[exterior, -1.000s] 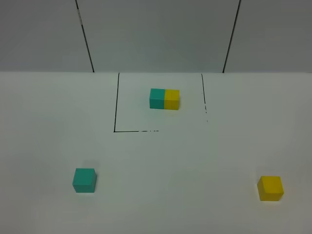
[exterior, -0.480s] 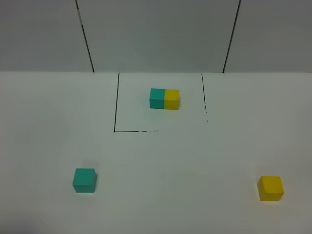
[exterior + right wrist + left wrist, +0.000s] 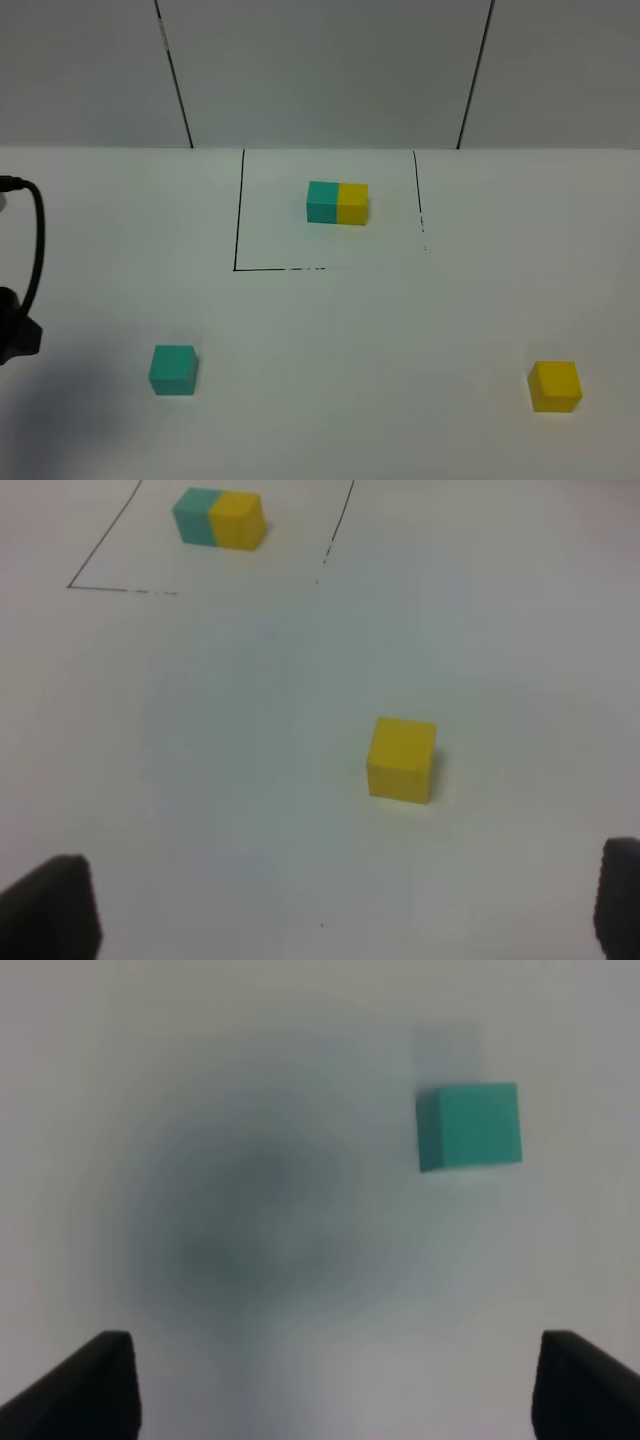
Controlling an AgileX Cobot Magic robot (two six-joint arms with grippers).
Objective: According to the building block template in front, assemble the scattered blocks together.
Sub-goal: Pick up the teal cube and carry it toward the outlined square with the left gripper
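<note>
Exterior high, template bar [image 3: 337,202] inside outline [image 3: 237,220], teal cube [image 3: 173,369], yellow cube [image 3: 555,386] apart, left gripper [image 3: 340,1385], right gripper [image 3: 335,910], jaws spread, empty.

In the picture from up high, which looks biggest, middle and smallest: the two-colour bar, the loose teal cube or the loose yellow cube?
1. Matte teal-and-yellow two-cube bar: widest, though farthest away.
2. Loose matte teal cube and loose matte yellow cube: look alike, so no ranking between them.

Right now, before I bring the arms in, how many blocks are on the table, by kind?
Loose cubes: 2, the teal cube and the yellow cube
Joined teal-yellow template bar: 1
Total: 3
</note>
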